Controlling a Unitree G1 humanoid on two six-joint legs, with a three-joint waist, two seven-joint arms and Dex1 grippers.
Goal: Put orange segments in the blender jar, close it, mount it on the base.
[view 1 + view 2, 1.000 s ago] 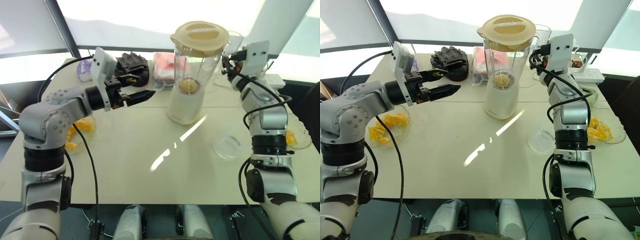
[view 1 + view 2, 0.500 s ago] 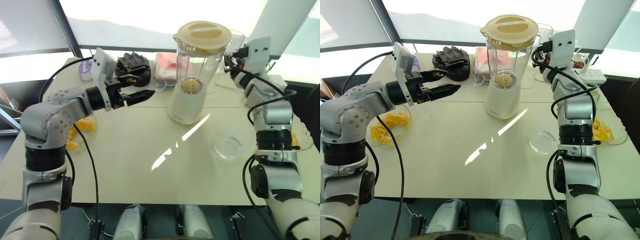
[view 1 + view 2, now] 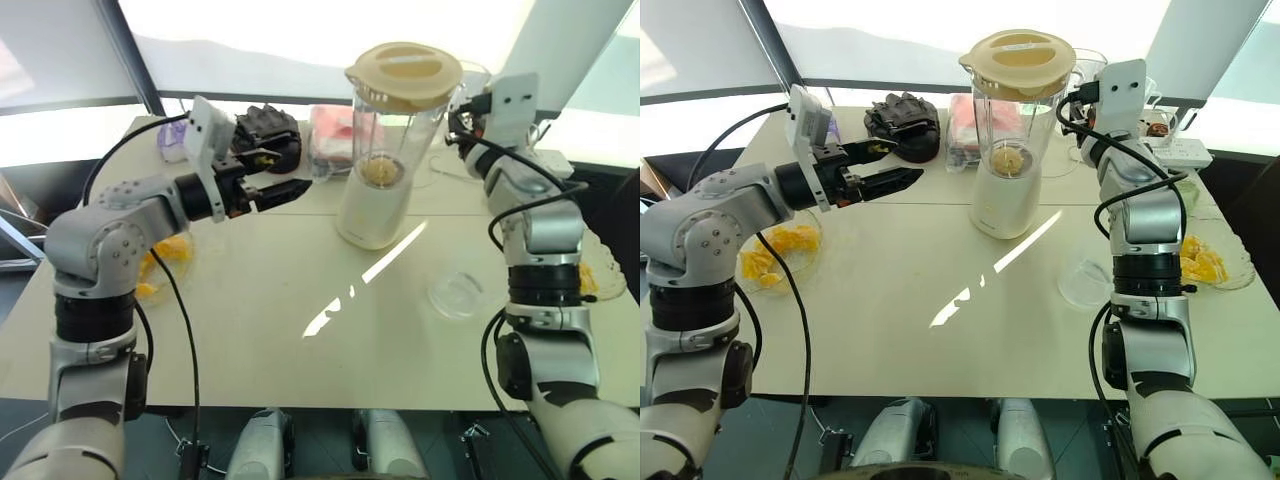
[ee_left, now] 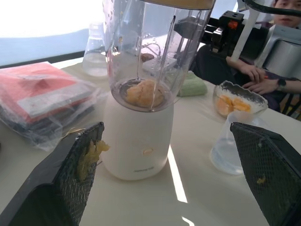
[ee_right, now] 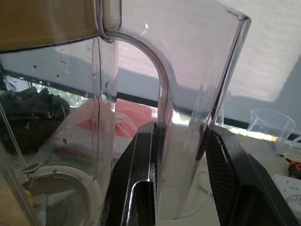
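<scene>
The blender jar (image 3: 395, 125) stands on the cream base (image 3: 368, 218) at the back middle of the table, with a cream lid (image 3: 403, 72) on top. Orange segments (image 4: 141, 92) lie at the jar's bottom. My right gripper (image 5: 181, 183) is shut on the jar's clear side handle (image 5: 186, 141), one black finger on each side; in the eye views it sits right of the jar (image 3: 458, 125). My left gripper (image 3: 285, 172) hovers left of the jar, pointing at it, open and holding nothing. Orange pulp sticks to one of its pads (image 4: 87, 157).
A bowl of orange segments (image 3: 160, 262) sits at the left edge and another (image 3: 1205, 262) at the right. A small clear cup (image 3: 457, 293) stands front right of the base. Black gloves (image 3: 265, 135), a red packet (image 3: 330, 135) and a flask (image 4: 96, 56) line the back. A person (image 4: 277, 47) sits beyond the table.
</scene>
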